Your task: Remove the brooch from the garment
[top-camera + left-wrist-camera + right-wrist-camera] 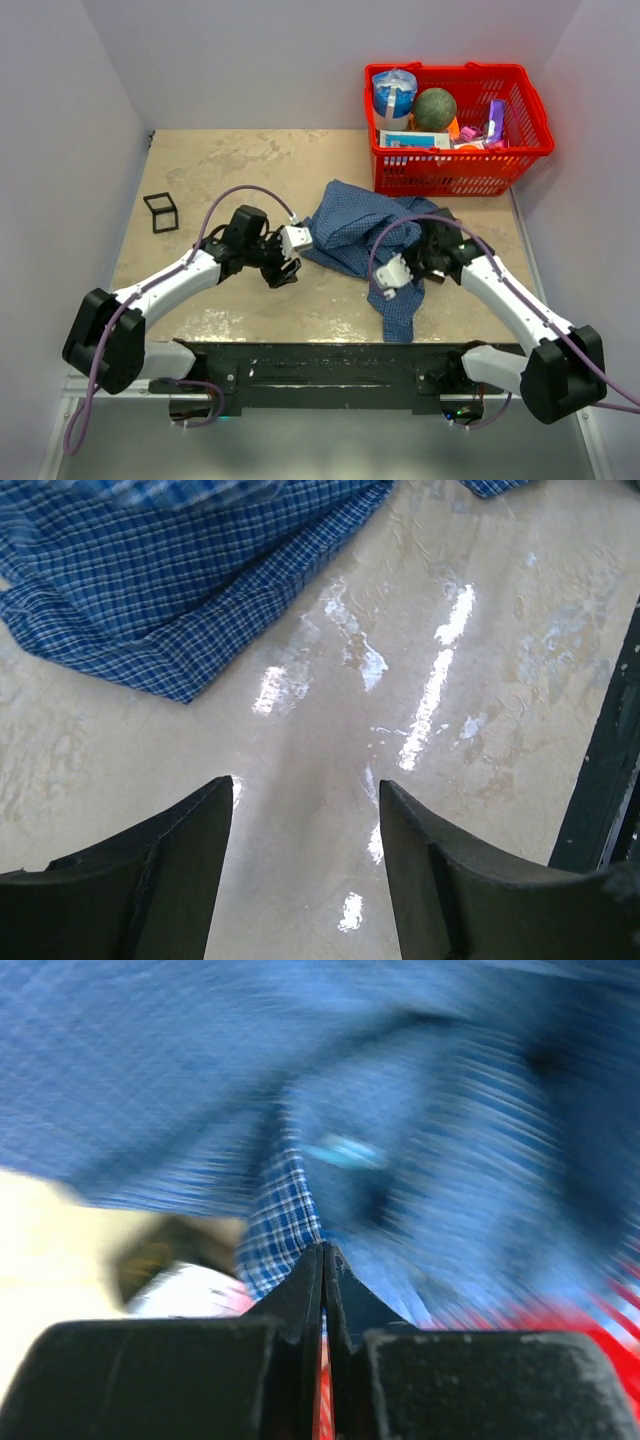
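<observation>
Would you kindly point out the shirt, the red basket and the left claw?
shirt point(345, 225), top view, crumpled blue middle.
red basket point(450, 175), top view, near mesh wall.
left claw point(305, 785), left wrist view, midway between open fingertips.

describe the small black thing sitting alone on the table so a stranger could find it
Look at the beige table, then its left side, far from the red basket in the back right corner. A small black square frame rests there. Unlike the blue checked shirt mid-table, it is dark, hollow and sits alone.
</observation>
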